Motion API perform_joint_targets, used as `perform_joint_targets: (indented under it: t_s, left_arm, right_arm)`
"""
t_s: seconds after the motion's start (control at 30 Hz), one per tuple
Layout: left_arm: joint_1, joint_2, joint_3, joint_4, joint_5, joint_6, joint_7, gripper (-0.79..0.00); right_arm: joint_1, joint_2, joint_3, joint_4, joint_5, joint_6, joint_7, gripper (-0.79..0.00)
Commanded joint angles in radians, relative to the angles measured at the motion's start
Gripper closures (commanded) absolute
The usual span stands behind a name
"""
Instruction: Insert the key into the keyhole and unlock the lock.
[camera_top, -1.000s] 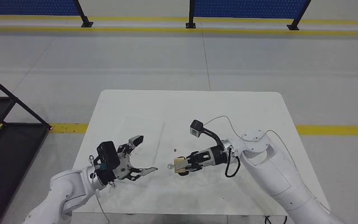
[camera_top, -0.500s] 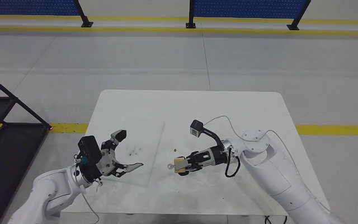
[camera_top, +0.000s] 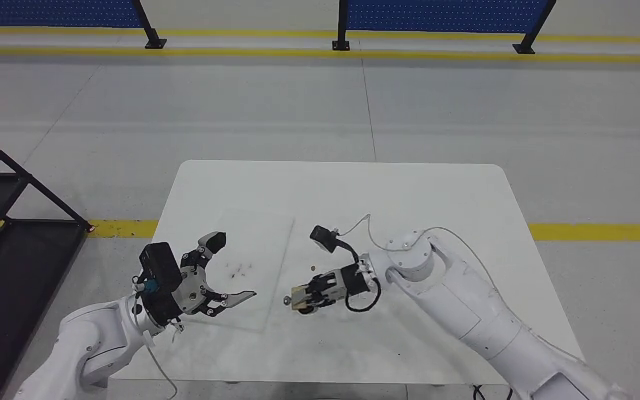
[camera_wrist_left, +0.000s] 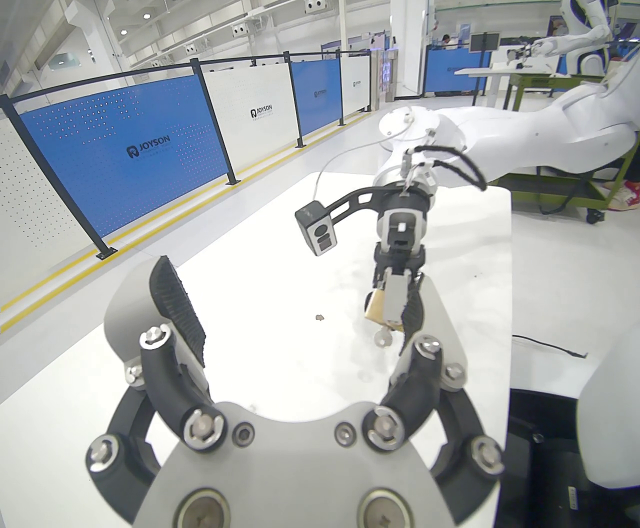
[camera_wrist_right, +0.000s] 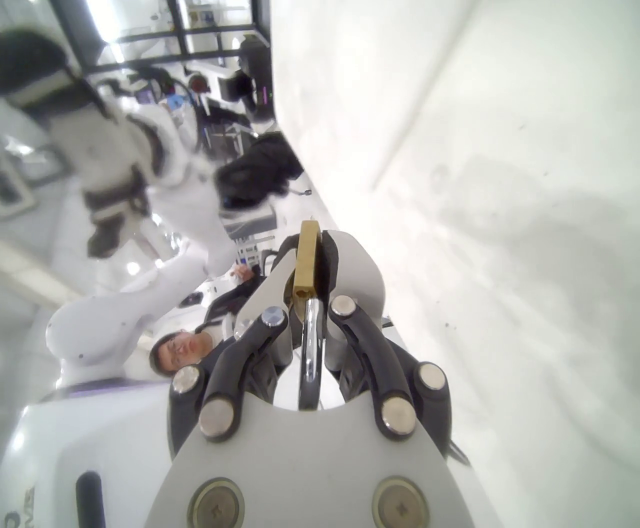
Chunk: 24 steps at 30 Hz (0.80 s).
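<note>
While clamped between the right jaws over the desk (camera_top: 440, 200), brass lock (camera_wrist_left: 378, 309) with key (camera_wrist_left: 384, 339) protruding beyond their tips; opposite, well apart, left jaws spread wide, empty.

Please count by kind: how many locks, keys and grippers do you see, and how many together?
lock: 1
key: 1
grippers, left gripper and right gripper: 2
Total: 4
</note>
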Motion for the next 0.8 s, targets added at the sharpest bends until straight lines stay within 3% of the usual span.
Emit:
perform_joint_targets:
  t_s: [0.0, 0.2, 0.73, 0.77]
  left_arm:
    - [0.0, 0.0, 0.0, 0.0, 0.0, 0.0, 0.0, -0.785]
    - [0.0, 0.0, 0.0, 0.0, 0.0, 0.0, 0.0, -0.785]
    - [0.0, 0.0, 0.0, 0.0, 0.0, 0.0, 0.0, -0.785]
    - [0.0, 0.0, 0.0, 0.0, 0.0, 0.0, 0.0, -0.785]
  right_arm:
    - [0.033, -0.016, -0.033, 0.04, -0.012, 0.026, -0.029, 0.0]
    - [0.085, -0.049, -0.083, 0.124, 0.003, 0.145, -0.066, 0.0]
    - [0.118, -0.071, -0.13, 0.129, -0.087, 0.266, -0.12, 0.0]
    - [0.116, -0.071, -0.129, 0.125, -0.089, 0.267, -0.119, -0.077]
